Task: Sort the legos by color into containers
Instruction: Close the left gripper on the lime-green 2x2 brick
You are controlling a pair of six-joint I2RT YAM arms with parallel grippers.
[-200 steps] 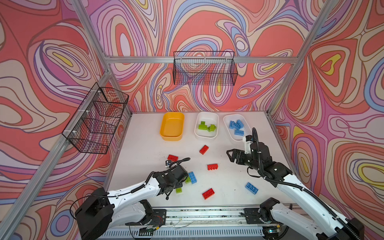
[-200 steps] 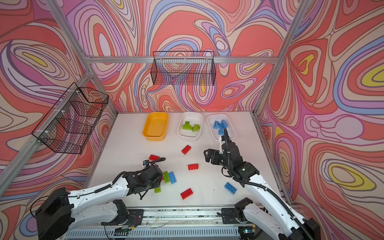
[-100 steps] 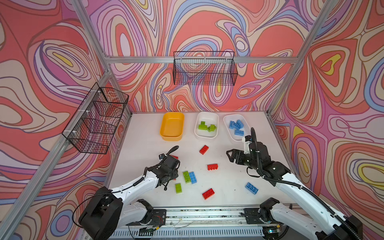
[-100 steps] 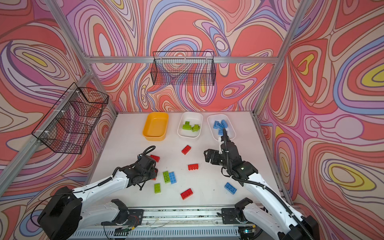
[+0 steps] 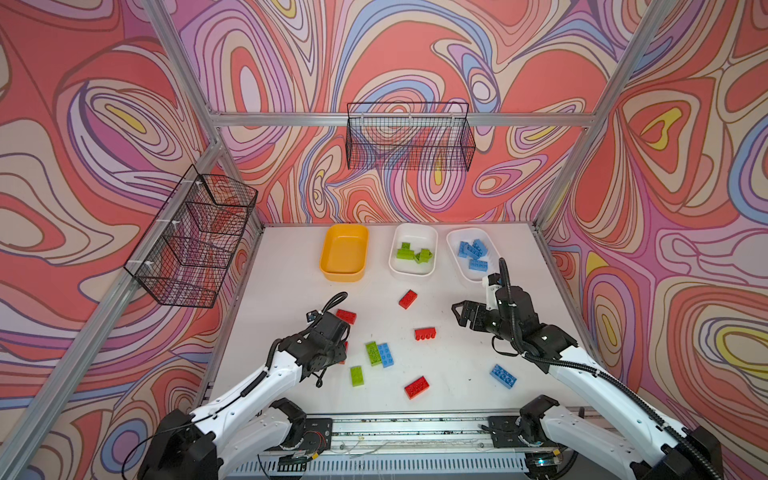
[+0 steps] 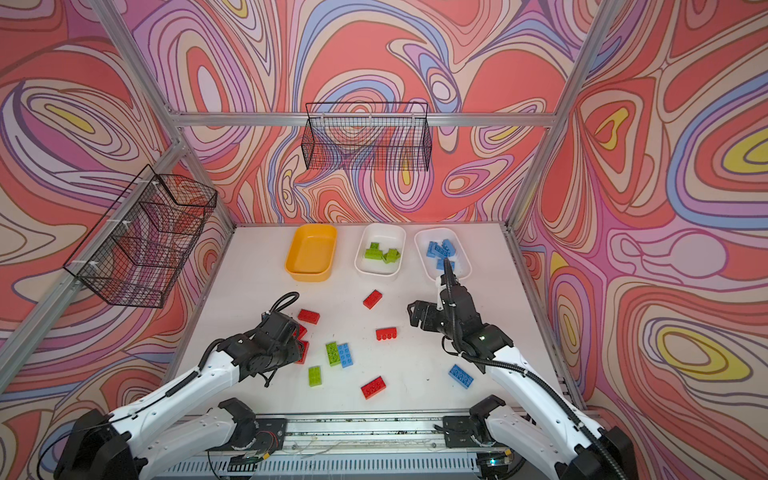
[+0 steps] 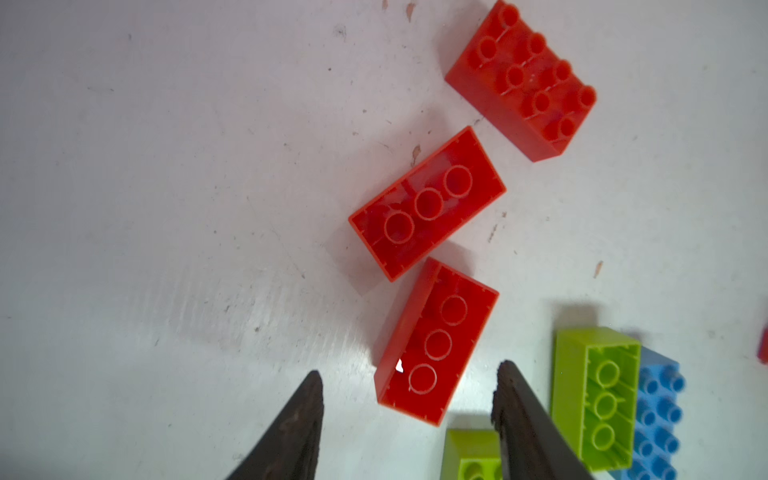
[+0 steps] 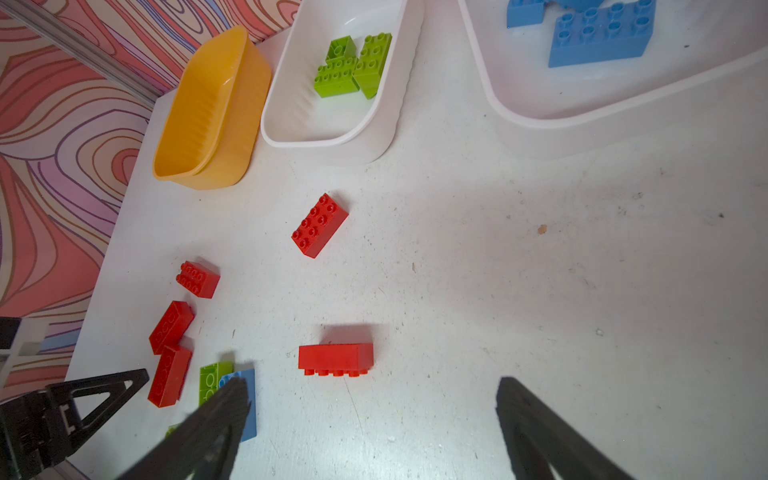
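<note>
Left end effector (image 7: 409,374) shifted to upturned red brick (image 7: 436,340), spread, green brick (image 7: 596,395) just beside.

Black wire basket (image 5: 409,137) hung on back wall (image 5: 291,187), second basket (image 5: 195,237) on left wall. White table (image 5: 286,299) looked scuffed; aluminium frame (image 5: 540,119) ran overhead.

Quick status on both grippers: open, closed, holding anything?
Left gripper: open, tips either side of an upside-down red brick, not clamped on it.
Right gripper: wide open, empty.
</note>
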